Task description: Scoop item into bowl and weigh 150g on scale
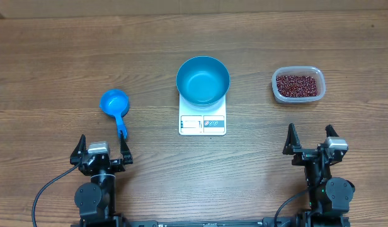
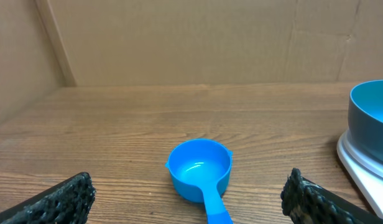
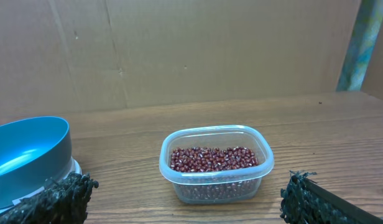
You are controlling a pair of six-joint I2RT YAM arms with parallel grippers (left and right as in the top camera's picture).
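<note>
Overhead, the bright blue bowl (image 1: 203, 79) sits at centre frame on the white kitchen scale (image 1: 202, 124), covering the upper part of the platform; the display strip and printed labels along the scale's lower edge remain exposed (the bowl's smooth blue inside is fully visible). The red-brown beans (image 1: 297, 85) lie in a clear rectangular plastic tub (image 1: 276, 88) at upper right, well apart from the scale. A small blue handled scoop (image 1: 114, 104) rests on the wooden table (image 1: 55, 50) left of centre, cup toward the top of the frame and handle pointing down, its end just beside one finger of the left gripper (image 1: 102, 142). That gripper, at lower left, has its fingers spread wide with nothing between them. The right gripper (image 1: 310, 135), at lower right, is likewise spread and holds nothing. The left wrist view shows the scoop centred between the two fingertips; the right wrist view shows the tub centred, the bowl at the left edge.
</note>
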